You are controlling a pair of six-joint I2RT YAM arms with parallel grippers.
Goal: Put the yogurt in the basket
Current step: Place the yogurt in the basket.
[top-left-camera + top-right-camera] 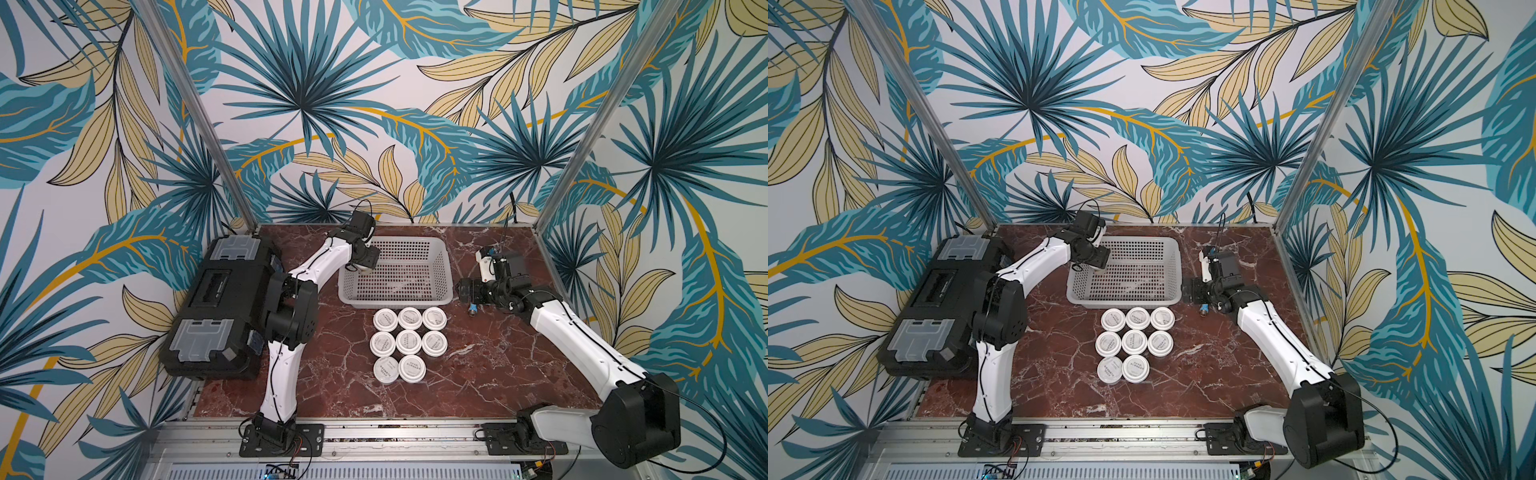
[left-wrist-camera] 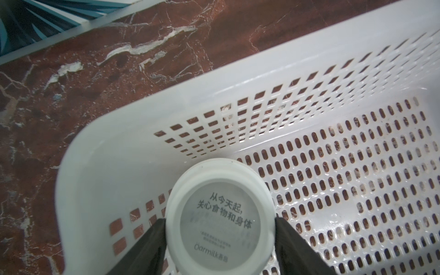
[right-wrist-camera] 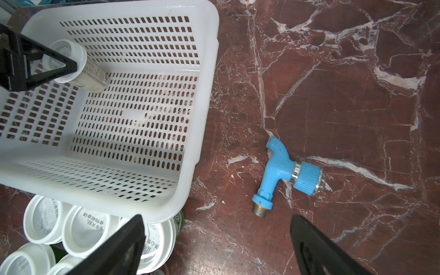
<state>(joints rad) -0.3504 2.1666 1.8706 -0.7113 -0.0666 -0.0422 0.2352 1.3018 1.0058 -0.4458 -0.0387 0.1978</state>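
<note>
Yogurt jar (image 2: 220, 214) is clamped in my left pincer (image 2: 220, 219), fingers half apart, low in the basket (image 2: 166, 102) near a corner, open floor beyond. Eight jars (image 1: 409, 342) stand on the surface (image 1: 498, 353). My right pincer (image 3: 217, 218) gapes wide, holding nothing, beside the basket's rim.

Both top views look down from high at six o'clock; wrist cameras hang close, sharing the basket (image 2: 214, 90).
</note>
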